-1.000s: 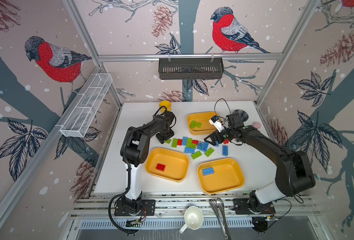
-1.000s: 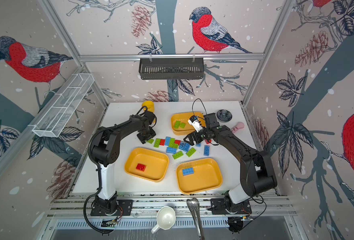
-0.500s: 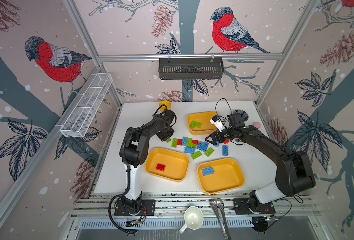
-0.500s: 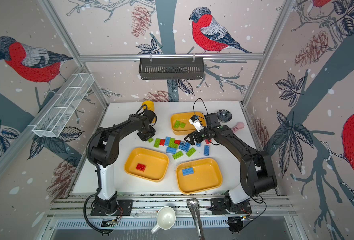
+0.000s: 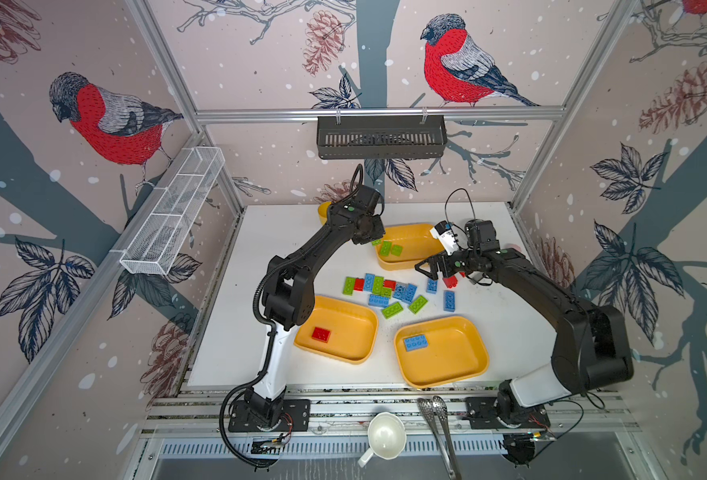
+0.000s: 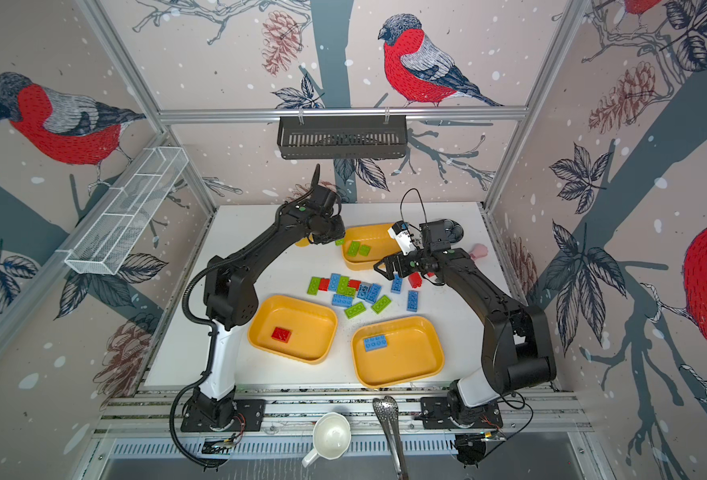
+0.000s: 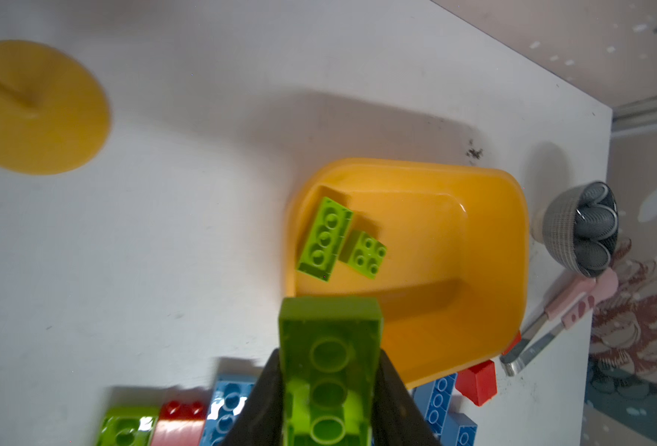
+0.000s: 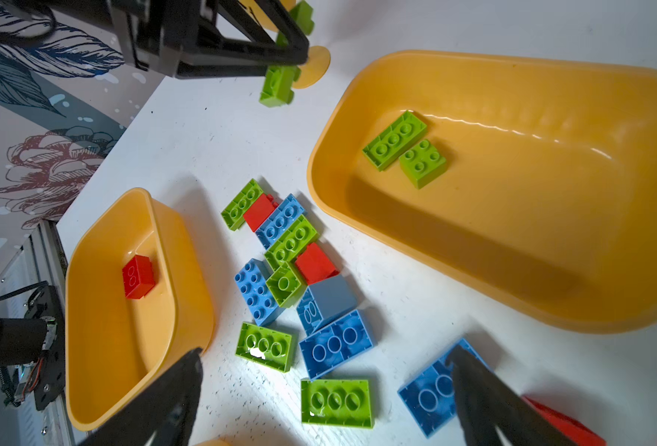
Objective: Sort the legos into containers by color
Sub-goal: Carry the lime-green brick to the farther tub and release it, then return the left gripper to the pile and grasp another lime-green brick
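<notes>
Left claw (image 7: 331,386) pinches a green brick (image 7: 331,320) across its long sides, just beside the far tray (image 7: 435,251). Right claw (image 8: 325,353) gapes, empty. Bricks (image 5: 392,309) likely light, rigid, slick.

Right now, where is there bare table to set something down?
Bare: the table's left side between the goblet and the red-lego tray; the strip behind the green-lego tray; the patch right of the blue-lego tray. Crowded: the middle, where loose legos lie between all three.

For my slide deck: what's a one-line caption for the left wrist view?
Left gripper grips a green brick near the yellow tray holding two green bricks.
</notes>
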Robot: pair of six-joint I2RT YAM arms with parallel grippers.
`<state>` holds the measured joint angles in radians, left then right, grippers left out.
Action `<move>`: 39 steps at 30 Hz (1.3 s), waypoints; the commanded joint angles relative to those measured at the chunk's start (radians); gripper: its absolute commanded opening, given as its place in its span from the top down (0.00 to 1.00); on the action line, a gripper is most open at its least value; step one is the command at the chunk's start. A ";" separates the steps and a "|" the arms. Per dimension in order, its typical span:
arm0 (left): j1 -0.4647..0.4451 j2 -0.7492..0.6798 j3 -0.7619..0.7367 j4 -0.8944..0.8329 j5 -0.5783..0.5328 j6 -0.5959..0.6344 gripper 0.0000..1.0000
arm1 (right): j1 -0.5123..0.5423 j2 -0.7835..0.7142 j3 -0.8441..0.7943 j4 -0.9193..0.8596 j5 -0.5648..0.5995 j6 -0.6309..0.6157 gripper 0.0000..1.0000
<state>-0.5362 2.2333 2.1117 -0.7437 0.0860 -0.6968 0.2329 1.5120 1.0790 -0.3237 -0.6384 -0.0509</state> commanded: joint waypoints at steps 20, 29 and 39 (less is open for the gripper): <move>-0.058 0.119 -0.062 0.316 0.111 0.331 0.41 | -0.013 -0.078 0.010 -0.077 0.190 -0.018 0.01; -0.059 -0.033 -0.134 0.202 0.094 0.377 0.29 | -0.025 -0.057 0.047 -0.104 0.197 -0.069 0.01; -0.038 -0.339 -0.523 0.110 -0.060 0.420 0.27 | -0.013 0.005 0.093 -0.140 0.121 -0.122 0.01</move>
<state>-0.5854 1.9415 1.6402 -0.5961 0.0864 -0.2886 0.2123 1.5143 1.1580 -0.4469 -0.4782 -0.1413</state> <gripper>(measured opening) 0.736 0.993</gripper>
